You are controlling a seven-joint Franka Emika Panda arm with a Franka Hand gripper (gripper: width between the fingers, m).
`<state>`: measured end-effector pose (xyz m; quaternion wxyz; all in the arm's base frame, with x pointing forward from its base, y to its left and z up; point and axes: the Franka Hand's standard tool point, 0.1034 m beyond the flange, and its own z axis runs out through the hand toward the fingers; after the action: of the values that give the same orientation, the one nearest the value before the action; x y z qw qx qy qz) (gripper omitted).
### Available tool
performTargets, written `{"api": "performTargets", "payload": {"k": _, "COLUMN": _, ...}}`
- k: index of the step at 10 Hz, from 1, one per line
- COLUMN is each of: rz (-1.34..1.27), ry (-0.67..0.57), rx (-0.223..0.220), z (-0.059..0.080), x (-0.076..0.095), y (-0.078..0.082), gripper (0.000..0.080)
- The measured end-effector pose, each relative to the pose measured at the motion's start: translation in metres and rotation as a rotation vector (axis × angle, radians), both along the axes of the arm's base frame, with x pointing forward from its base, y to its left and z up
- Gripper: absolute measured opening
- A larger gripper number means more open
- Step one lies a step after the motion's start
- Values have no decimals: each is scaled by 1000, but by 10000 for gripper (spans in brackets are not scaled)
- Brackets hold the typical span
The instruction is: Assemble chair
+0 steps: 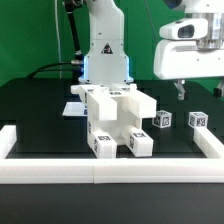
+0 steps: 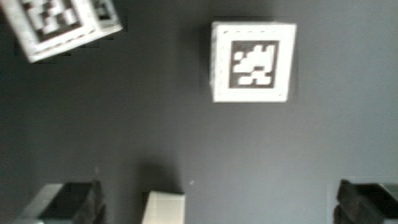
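One black counter [image 1: 40, 105] is seen in the exterior view, fenced at the front and at both sides by one long white border rail [image 1: 110, 168]. Near the middle, one blocky white cluster, the partly joined chair [image 1: 112, 118], is stood on the counter in front of the arm's white base [image 1: 103, 50]. Two chunky legs of it are pointed toward the front rail, each with black-and-white tags on its top and side, and at least one more tag is shown on its upper face. To the exterior view's right of the chair, two loose small white cubes are set apart from it and from each other: the first block [image 1: 163, 120] near the chair and the second block [image 1: 197, 119] farther right, with tags shown on each. Above these two, one pincer [image 1: 200, 90] is held clear of the counter, its two dark fingers [image 1: 181, 92] spread wide apart with nothing between them. In the wrist view the pincer [image 2: 217, 200] is shown with both fingers [image 2: 71, 202] wide apart over the dark counter, and two tagged white pieces are counted beneath it: a whole tagged piece [image 2: 249, 62] and a cropped tagged piece [image 2: 63, 25].
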<state>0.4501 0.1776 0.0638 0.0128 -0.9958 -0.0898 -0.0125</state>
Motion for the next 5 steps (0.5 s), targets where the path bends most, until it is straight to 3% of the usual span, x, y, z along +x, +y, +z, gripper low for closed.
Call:
{"api": "performTargets", "payload": {"k": 2, "rz": 1, "ry": -1, "rx": -7, "z": -11, "x": -2, "y": 2, "gripper": 649}}
{"api": "performTargets", "payload": {"k": 5, "rz": 0, "ry": 0, "rx": -7, "z": -11, "x": -2, "y": 0, "gripper": 649}}
